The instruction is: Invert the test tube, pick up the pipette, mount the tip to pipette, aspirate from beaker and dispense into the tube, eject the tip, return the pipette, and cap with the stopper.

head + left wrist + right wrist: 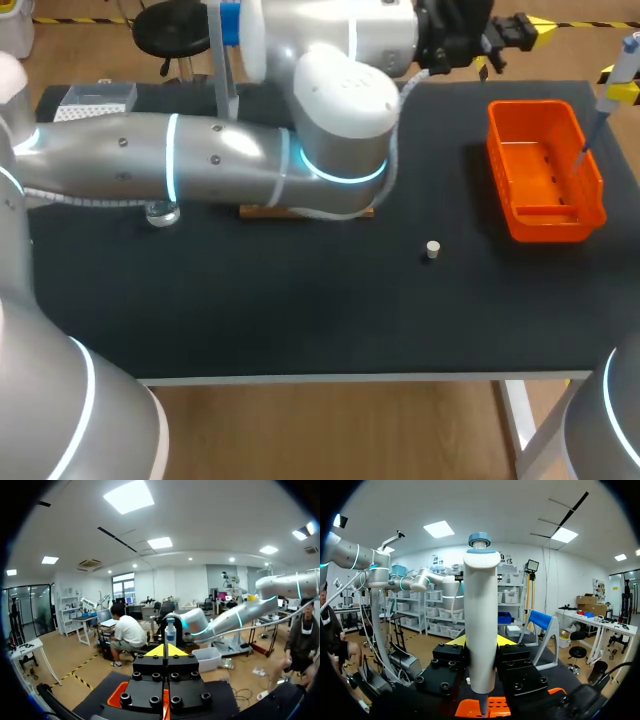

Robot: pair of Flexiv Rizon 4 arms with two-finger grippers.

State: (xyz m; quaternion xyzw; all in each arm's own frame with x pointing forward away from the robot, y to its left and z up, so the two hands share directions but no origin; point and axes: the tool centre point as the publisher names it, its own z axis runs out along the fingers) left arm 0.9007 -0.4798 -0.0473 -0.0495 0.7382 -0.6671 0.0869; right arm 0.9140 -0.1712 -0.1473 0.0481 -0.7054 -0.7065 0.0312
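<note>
My right gripper (pixel 622 92) (pixel 481 641) is shut on the white pipette (pixel 622 58) (pixel 481 630), which stands upright between its fingers. A thin tip (pixel 586 150) on the pipette points down into the orange bin (pixel 545 170) (pixel 495 707). Past the table's far right edge, my left gripper (pixel 530 30) (pixel 165 651) is shut, its yellow tips together with nothing between them. A corner of the orange bin (pixel 117 697) shows under it. The small white stopper (pixel 432 250) lies alone on the black mat. No test tube is in view.
My left arm (pixel 220 160) lies across the table's back half and hides a wooden base (pixel 258 211). A glass beaker (pixel 160 212) stands at its near side, a tip box (pixel 95 100) at the back left, and a blue pipette stand (pixel 228 30) (pixel 542 625) behind.
</note>
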